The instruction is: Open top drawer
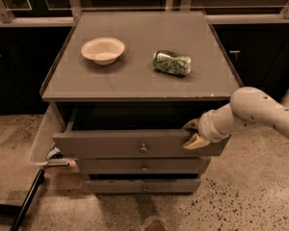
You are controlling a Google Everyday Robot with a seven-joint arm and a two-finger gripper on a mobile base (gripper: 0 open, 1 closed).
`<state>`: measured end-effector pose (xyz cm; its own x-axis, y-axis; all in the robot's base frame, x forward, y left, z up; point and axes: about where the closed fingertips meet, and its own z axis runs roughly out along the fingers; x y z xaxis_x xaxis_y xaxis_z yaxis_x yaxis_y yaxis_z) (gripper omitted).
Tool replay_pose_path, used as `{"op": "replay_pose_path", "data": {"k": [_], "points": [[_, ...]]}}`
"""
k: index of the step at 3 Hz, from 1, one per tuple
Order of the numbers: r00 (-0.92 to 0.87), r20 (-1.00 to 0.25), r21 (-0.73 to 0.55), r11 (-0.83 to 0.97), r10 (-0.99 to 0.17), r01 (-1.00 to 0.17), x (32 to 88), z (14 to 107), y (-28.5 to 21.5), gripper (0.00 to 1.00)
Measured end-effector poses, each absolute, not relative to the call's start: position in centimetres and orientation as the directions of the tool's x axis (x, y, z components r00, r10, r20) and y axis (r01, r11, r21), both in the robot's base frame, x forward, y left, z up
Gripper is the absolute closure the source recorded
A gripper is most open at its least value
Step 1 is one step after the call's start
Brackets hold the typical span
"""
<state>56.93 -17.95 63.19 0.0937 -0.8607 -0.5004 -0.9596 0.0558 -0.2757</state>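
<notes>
The top drawer (111,143) stands partly pulled out of the grey cabinet (135,83), with a dark gap behind its front panel. A round knob (143,148) sits at the panel centre. The gripper (192,134) is at the right end of the panel's upper edge, on the white arm (253,109) entering from the right. Two shorter drawers (115,166) below sit further in. On the cabinet top, a white bowl (103,49) rests left and a crushed green can (171,63) lies right.

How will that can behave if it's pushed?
The can lies on its side, so it may roll, though its crumpled look would likely damp that. Crumpling suggests it is empty, so probably light. The gripper is at the top drawer's right end, below the can.
</notes>
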Motion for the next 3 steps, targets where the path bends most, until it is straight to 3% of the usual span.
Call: {"op": "replay_pose_path", "data": {"k": [1,2,3], "points": [[0.094,-0.500,-0.276,0.056,-0.861,-0.960,56.90,63.22,-17.89,1.00],[0.089,-0.509,-0.262,0.056,-0.856,-0.963,56.15,63.08,-17.87,0.82],[0.089,-0.509,-0.262,0.055,-0.856,-0.963,56.14,63.21,-17.83,0.58]]}}
